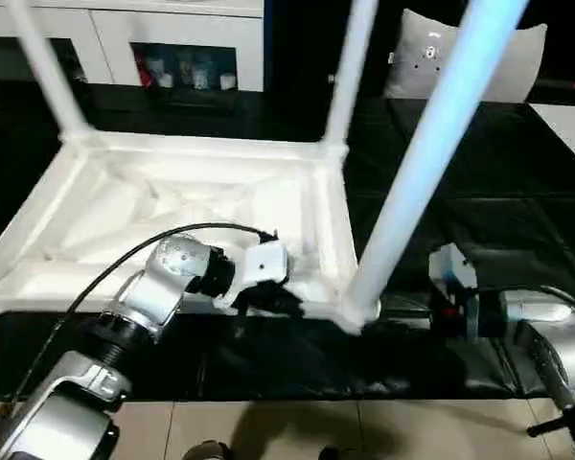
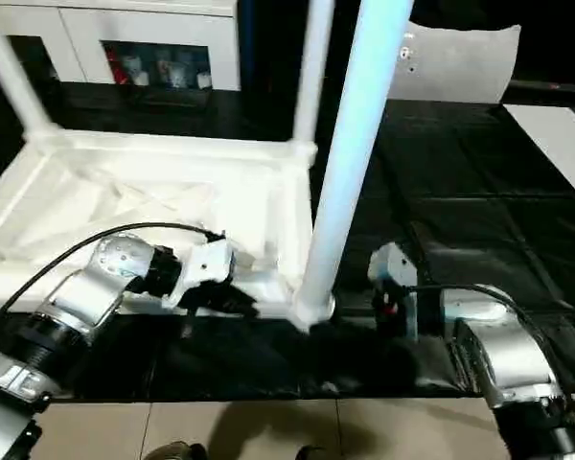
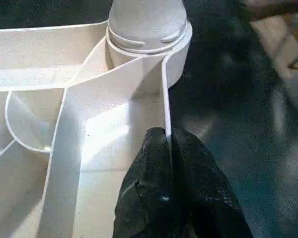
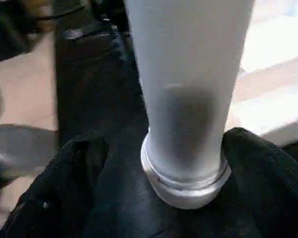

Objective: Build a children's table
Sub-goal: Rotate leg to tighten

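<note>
children's table (image 1: pixel 187 206), upturned: leg tops are cut off by the frame. left gripper (image 3: pixel 167 148) is pinched on its rim; right gripper (image 4: pixel 181 186) is spread around a leg (image 4: pixel 188 89). no writing is legible.

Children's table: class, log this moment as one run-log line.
children's table: upside down, three legs up | left pincer: shut on its rim | right pincer: open around near leg

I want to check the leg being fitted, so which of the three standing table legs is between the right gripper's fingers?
The near-corner leg, closest to the camera, standing in the socket beside the right gripper. The other two rise from the table's far corners.
</note>
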`<state>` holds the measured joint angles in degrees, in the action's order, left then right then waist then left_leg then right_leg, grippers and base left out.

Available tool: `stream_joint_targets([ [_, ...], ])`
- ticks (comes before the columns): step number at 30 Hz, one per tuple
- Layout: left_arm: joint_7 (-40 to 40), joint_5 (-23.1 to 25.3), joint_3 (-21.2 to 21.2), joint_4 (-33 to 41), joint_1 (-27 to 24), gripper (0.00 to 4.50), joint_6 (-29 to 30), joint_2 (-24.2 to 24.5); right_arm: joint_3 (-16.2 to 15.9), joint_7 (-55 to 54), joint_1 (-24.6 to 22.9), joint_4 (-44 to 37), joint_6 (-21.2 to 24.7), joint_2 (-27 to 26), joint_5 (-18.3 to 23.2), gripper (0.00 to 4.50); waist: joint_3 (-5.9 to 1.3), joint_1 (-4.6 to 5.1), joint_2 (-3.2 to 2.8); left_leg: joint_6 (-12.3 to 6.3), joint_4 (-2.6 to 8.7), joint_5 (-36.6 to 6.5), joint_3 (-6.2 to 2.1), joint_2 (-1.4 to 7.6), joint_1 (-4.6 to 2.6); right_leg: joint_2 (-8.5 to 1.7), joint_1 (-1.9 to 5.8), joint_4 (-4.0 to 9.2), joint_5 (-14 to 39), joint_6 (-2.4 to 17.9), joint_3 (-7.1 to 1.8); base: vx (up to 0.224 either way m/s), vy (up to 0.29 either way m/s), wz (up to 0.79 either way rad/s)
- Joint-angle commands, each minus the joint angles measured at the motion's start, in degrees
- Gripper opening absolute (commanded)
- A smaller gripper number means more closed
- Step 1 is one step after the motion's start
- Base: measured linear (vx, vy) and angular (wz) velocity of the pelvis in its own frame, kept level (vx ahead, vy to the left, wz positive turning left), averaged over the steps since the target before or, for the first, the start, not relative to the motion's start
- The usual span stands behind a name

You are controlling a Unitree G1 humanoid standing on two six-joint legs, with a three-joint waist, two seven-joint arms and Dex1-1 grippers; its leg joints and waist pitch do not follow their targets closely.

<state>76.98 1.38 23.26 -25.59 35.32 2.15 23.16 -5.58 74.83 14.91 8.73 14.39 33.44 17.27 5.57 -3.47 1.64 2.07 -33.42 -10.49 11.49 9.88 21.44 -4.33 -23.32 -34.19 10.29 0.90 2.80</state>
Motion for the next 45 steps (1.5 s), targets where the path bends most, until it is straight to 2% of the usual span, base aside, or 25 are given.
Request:
stream_joint_targets([
  [1, 3.25, 0.51, 3.25, 0.86, 0.04, 0.0, -1.52, -0.31, -1.0, 2.19, 0.81, 0.45, 0.0, 0.55, 0.61, 3.76, -3.92, 0.18, 0.74, -6.54, 3.41, -7.86, -1.29, 3.86, -1.02, -4.29, 2.62, 3.58, 10.84, 14.71, -2.65, 0.0, 0.0, 0.0],
  [7, 6.11, 0.57, 4.43, 1.69, -0.41, 0.0, -3.17, 0.28, -3.12, 6.31, 2.64, 2.02, -0.96, 1.03, 0.54, 3.21, -3.9, -0.19, 0.86, -6.22, 3.39, -7.77, -1.26, 3.92, -1.0, -4.38, 2.6, 3.47, 11.25, 14.7, -2.66, 0.0, 0.0, 0.0],
  [11, 7.24, 0.55, 4.92, 1.26, -0.12, 0.0, -4.09, 0.48, -4.61, 9.88, 3.03, 1.24, 0.46, 1.5, 1.87, 2.79, -3.81, -0.32, 0.94, -6.02, 3.39, -8.1, -1.24, 3.93, -1.02, -4.41, 2.56, 3.57, 12.18, 14.4, -2.69, 0.0, 0.0, 0.0],
  [15, 8.06, 0.38, 5.32, 1.25, 0.08, 0.0, -4.63, 0.68, -5.54, 11.69, 3.22, 0.96, 0.8, 1.6, 2.24, 2.61, -3.87, -0.57, 0.9, -5.99, 3.38, -7.93, -1.23, 3.96, -1.06, -4.41, 2.54, 3.52, 12.09, 14.34, -2.68, 0.0, 0.0, 0.0],
  [16, 8.16, 0.39, 5.37, 1.27, 0.1, 0.0, -4.69, 0.69, -5.68, 11.94, 3.23, 0.92, 0.88, 1.63, 2.27, 2.4, -3.82, -0.59, 0.9, -5.99, 3.4, -7.94, -1.24, 3.95, -1.01, -4.39, 2.52, 3.5, 12.07, 14.34, -2.68, 0.0, 0.0, 0.0],
  [19, 8.35, 0.49, 5.4, 1.15, 0.19, 0.0, -4.88, 0.64, -6.19, 12.57, 3.21, 0.65, 1.25, 1.83, 2.41, 2.32, -3.8, -0.79, 0.93, -5.71, 3.43, -8.12, -1.23, 3.94, -1.1, -4.43, 2.49, 3.58, 12.76, 14.08, -2.71, 0.0, 0.0, 0.0],
  [20, 8.35, 0.55, 5.42, 1.03, 0.24, 0.0, -4.94, 0.59, -6.32, 12.71, 3.17, 0.52, 1.35, 1.89, 2.48, 2.17, -3.79, -0.83, 0.92, -5.66, 3.43, -8.0, -1.25, 3.93, -1.08, -4.43, 2.5, 3.58, 12.74, 14.04, -2.71, 0.0, 0.0, 0.0],
  [25, 8.12, 0.72, 5.39, 0.73, 0.19, 0.0, -4.85, 0.46, -6.35, 12.92, 2.6, -0.34, 1.93, 1.7, 3.05, 2.09, -3.72, -0.86, 0.92, -5.62, 3.47, -8.05, -1.27, 3.92, -1.08, -4.35, 2.48, 3.56, 12.55, 13.99, -2.7, 0.0, 0.0, 0.0],
  [28, 7.18, -0.07, 4.44, 1.05, -0.48, 0.0, -3.15, -0.2, -5.73, 12.18, 1.11, -2.84, 4.48, 1.05, 4.72, 2.09, -3.57, -0.99, 0.77, -5.43, 3.55, -8.56, -1.23, 3.93, -1.11, -4.37, 2.45, 3.74, 13.49, 13.76, -2.76, 0.0, 0.0, 0.0],
  [31, 3.98, -0.66, 3.15, 2.29, -0.86, 0.0, 1.17, -1.46, -4.77, 6.52, -0.46, -5.57, 7.84, -0.77, 5.25, 2.08, -3.5, -1.08, 0.69, -5.0, 3.68, -9.05, -1.3, 3.98, -1.21, -4.38, 2.35, 3.85, 14.13, 13.57, -2.78, 0.0, 0.0, 0.0],
  [34, 0.02, -0.33, 2.17, 2.79, -0.72, 0.0, 5.75, -2.95, -4.21, 0.35, -1.4, -7.48, 11.77, -3.04, 5.17, 2.08, -2.93, -0.68, 0.76, -3.63, 4.06, -12.09, -1.45, 3.81, -1.16, -4.45, 2.11, 4.62, 20.23, 12.03, -2.84, 0.0, 0.0, 0.0],
  [35, -1.83, -0.87, 1.36, 3.09, -0.56, 0.0, 8.31, -4.24, -3.86, -2.85, -2.39, -8.99, 12.32, -5.16, 5.19, 2.08, -2.7, -0.45, 0.78, -2.57, 4.18, -14.52, -1.71, 3.67, -1.31, -4.58, 2.0, 5.13, 25.54, 10.65, -2.81, 0.0, 0.0, 0.0],
  [36, -1.83, -0.87, 1.36, 3.09, -0.56, 0.0, 8.31, -4.24, -3.86, -2.85, -2.39, -8.99, 12.32, -5.16, 5.19, 2.08, -2.58, -0.24, 0.81, -1.59, 4.27, -16.06, -1.89, 3.6, -1.54, -4.68, 1.74, 5.58, 29.49, 9.31, -2.83, 0.0, 0.0, 0.0],
  [38, -4.7, -0.77, 0.67, 3.3, -0.06, 0.0, 10.9, -6.06, -3.11, -8.74, -2.92, -9.79, 14.21, -8.43, 3.72, 2.08, -2.38, 0.69, 0.88, -0.71, 4.44, -18.01, -2.26, 3.53, -1.49, -4.74, 1.45, 6.16, 33.95, 7.24, -2.81, -0.026, 0.001, -0.01],
  [40, -7.5, -0.59, 0.01, 2.99, 0.63, 0.0, 12.9, -7.81, -2.4, -13.89, -2.6, -8.93, 14.82, -11.37, 2.1, 2.08, -2.39, 1.13, 0.77, -0.37, 4.56, -18.61, -2.51, 3.46, -1.3, -4.78, 1.58, 6.21, 35.12, 6.61, -2.61, 0.0, 0.0, 0.0],
  [42, -10.47, -0.18, -0.57, 2.48, 1.43, 0.0, 14.54, -9.47, -2.22, -18.7, -2.2, -7.73, 14.56, -13.65, -0.03, 2.07, -2.33, 2.18, 0.8, 0.19, 4.68, -19.76, -2.72, 3.4, -1.17, -4.67, 1.35, 6.39, 35.42, 6.17, -2.44, 0.0, 0.0, 0.0],
  [45, -13.71, 0.46, -1.24, 2.26, 2.13, 0.0, 16.67, -11.27, -2.1, -24.45, -1.86, -6.72, 14.57, -15.91, -2.39, 2.03, -2.34, 2.89, 0.77, 0.08, 4.76, -20.85, -2.87, 3.3, -1.21, -4.72, 1.39, 6.67, 35.76, 5.9, -2.31, 0.0, 0.0, 0.0],
])
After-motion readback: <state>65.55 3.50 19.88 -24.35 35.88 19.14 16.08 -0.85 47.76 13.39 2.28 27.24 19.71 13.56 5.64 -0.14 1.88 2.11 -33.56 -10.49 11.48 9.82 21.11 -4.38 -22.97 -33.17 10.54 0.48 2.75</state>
